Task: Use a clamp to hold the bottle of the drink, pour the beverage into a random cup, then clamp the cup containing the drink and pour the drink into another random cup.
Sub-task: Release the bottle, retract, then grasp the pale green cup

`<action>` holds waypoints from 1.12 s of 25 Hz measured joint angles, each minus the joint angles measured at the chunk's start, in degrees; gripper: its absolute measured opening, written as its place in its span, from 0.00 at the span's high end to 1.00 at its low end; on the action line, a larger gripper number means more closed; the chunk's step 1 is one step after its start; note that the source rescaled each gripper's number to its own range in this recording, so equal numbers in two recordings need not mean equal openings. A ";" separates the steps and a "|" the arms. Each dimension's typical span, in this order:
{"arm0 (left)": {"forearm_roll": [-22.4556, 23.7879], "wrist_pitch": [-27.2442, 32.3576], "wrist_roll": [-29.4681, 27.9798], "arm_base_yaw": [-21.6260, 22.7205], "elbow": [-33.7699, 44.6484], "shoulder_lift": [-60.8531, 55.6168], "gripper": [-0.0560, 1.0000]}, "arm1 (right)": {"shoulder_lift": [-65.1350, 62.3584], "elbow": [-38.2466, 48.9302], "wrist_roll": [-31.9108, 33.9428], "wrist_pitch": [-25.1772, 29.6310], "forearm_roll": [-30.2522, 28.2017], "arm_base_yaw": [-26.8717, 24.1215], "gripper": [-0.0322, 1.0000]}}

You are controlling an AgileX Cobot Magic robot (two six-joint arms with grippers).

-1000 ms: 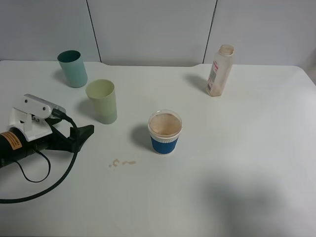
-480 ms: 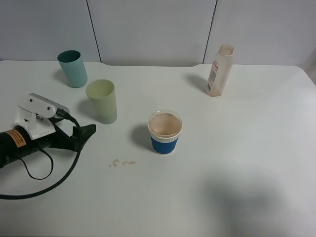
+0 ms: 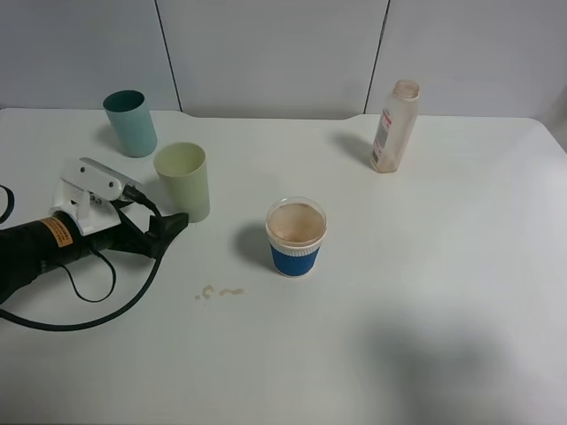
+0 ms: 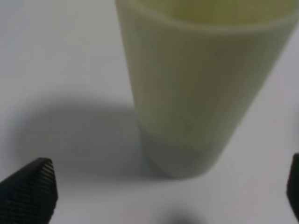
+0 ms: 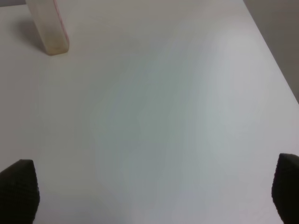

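Note:
The drink bottle (image 3: 393,127) stands open-topped at the back right; its base also shows in the right wrist view (image 5: 49,28). A blue paper cup (image 3: 296,236) holding brownish drink stands mid-table. A pale green cup (image 3: 183,181) and a teal cup (image 3: 130,123) stand at the left. My left gripper (image 3: 174,227) is open, low over the table, just in front of the pale green cup (image 4: 205,84), which fills the left wrist view between the fingertips (image 4: 30,191). My right gripper (image 5: 152,191) is open and empty, away from the bottle, and out of the exterior view.
A few spilled drops (image 3: 219,291) lie on the white table (image 3: 443,266) in front of the left gripper. The left arm's black cable (image 3: 106,310) loops over the table. The table's right edge (image 5: 271,51) shows in the right wrist view.
My left arm has moved right and forward, bringing the open gripper up to the pale green cup. The cups and the bottle have not moved.

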 joint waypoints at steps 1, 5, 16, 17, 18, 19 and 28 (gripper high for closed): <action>0.28 -0.04 -0.16 0.00 -0.55 0.46 0.00 | 0.00 0.00 0.00 0.00 0.00 0.00 0.00; 1.64 -0.04 -1.28 0.00 -2.86 1.89 0.00 | 0.00 0.00 0.00 0.00 0.00 0.00 0.00; 4.16 -0.04 -1.68 0.00 -7.37 5.71 0.00 | 0.00 0.00 0.00 0.00 0.00 0.00 0.00; 4.41 -0.04 -1.72 0.00 -7.69 5.90 0.00 | 0.00 0.00 0.00 0.00 0.00 0.00 0.00; 4.52 -0.04 -1.79 0.00 -8.06 6.11 0.00 | 0.00 0.00 0.00 0.00 0.00 0.00 0.00; 4.58 -0.04 -1.79 0.00 -8.38 6.17 0.00 | 0.00 0.00 0.00 0.00 0.00 0.00 0.00; 6.07 -0.04 -1.89 0.00 -12.33 6.38 0.00 | 0.00 0.00 0.00 0.00 0.00 0.00 0.00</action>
